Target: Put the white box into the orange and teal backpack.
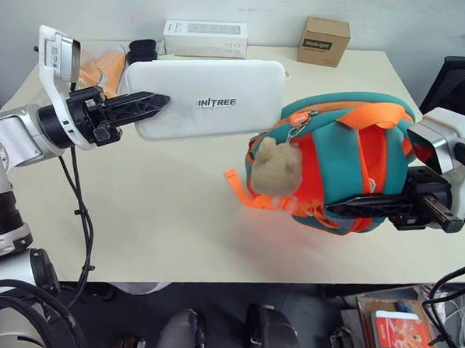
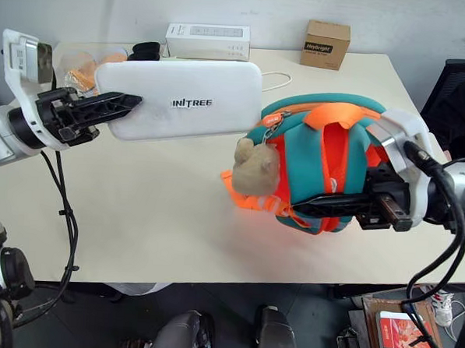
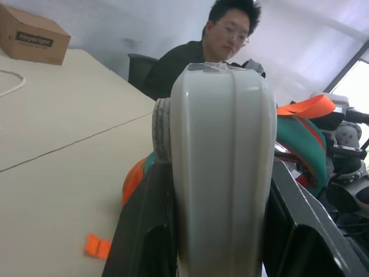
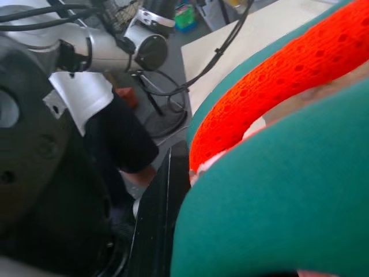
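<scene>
The white box [image 1: 213, 99], a flat case with dark lettering, hangs level above the table. My left gripper [image 1: 146, 103] is shut on its left end; in the left wrist view the white box [image 3: 222, 173] stands edge-on between the black fingers [image 3: 147, 231]. To its right the orange and teal backpack [image 1: 335, 156] is held off the table, a beige plush toy [image 1: 278, 167] dangling from its front. My right gripper [image 1: 356, 204] is shut on the backpack's lower side. The box's right end sits close beside the backpack's top. In the right wrist view the backpack [image 4: 277, 190] lies against one black finger [image 4: 155, 231].
A long white carton [image 1: 206, 38] and a small brown cardboard box [image 1: 324, 40] stand at the table's far edge. Orange items [image 1: 106, 64] and a black object [image 1: 143, 51] lie at the far left. A black chair [image 1: 463, 85] stands at the right. A person [image 3: 219, 40] sits beyond the table.
</scene>
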